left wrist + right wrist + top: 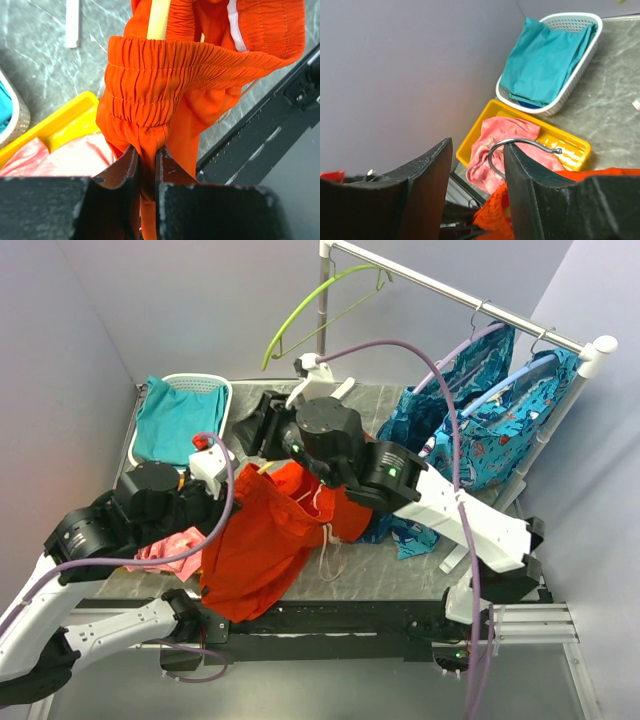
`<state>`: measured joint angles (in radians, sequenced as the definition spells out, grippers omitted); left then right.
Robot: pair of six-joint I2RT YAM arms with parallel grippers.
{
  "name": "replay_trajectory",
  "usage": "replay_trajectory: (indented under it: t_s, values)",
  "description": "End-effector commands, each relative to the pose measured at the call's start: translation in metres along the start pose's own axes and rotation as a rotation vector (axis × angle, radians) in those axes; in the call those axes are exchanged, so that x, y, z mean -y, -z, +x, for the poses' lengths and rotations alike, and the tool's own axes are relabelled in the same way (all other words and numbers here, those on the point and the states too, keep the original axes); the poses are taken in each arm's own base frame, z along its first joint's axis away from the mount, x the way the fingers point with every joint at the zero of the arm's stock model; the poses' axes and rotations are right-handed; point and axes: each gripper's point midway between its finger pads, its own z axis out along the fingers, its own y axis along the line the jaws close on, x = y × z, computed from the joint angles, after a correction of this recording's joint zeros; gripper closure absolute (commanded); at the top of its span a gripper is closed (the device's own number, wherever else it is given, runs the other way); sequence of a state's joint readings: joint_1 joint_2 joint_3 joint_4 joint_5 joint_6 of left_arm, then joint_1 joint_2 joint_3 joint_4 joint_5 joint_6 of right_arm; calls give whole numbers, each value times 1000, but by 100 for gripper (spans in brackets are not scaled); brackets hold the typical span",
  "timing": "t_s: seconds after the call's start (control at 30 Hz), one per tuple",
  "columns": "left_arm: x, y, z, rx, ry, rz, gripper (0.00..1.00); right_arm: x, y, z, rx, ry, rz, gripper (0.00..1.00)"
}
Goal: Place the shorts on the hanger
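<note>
Your left gripper point(148, 157) is pinched tight on a gathered fold of the waistband of the shorts point(165, 75), with almost no gap between the fingers. It is a small bite of elastic, so a hard tug could let it slip out.

The shorts hang bunched over the near half of the table point(400, 575), between the two arms. The lower part sags toward the front edge, and that weight will pull against your pinch. The pale drawstring point(325, 540) trails loose on the table and could catch on a finger or link.

One end of the yellow hanger point(159, 17) runs down into the waistband opening just above your left fingers. It looks only partly in. Stretch the band sideways too early and that end may pop back out or push the fabric into a wad.

On your right gripper point(476, 150), the fingers stand apart in the wrist view and the hanger's metal hook point(520, 142) rises in the gap. They are still closing and have yet to clamp the hanger. If they don't, it will swing when you pull.

Beyond sit the yellow tray point(570, 142) with the pink cloth point(500, 132) and the white basket point(592, 30). A wide sweep could drag the shorts over them.
</note>
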<state>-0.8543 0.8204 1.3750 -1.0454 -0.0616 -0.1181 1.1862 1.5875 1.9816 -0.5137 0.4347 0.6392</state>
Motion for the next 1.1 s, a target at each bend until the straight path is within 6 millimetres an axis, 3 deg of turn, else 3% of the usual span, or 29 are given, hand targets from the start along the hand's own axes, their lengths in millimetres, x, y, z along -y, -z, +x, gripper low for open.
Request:
replay_trajectory:
  t_s: [0.0,0.07,0.1,0.2,0.3,0.33,0.37,0.67,0.77,1.07]
  values:
    - [7,27,-54,230,5,39,99,-10,-7,-26,69,-42,-13,53]
    - [6,28,-55,235,9,34,99,-11,-9,-28,83,-50,-18,63]
    - [4,27,-55,234,13,25,99,-11,-10,-29,86,-48,-16,76]
    - [1,30,-58,246,33,4,98,-13,-9,-44,119,-37,-23,100]
    - [-6,34,-58,260,75,-35,53,-17,-7,-58,155,-13,-34,100]
    - [-8,35,-57,263,85,-48,35,-23,-2,-72,184,-22,-49,100]
    - [-9,36,-54,259,91,-53,31,-22,-2,-75,187,-13,-43,100]
    - [-5,55,-35,256,161,-20,26,-26,0,-113,270,-1,-64,100]
    - [-9,49,-26,220,170,-44,26,-25,1,-121,294,-6,-60,100]
    - [5,12,0,66,152,7,38,-16,13,-147,374,-19,-2,100]
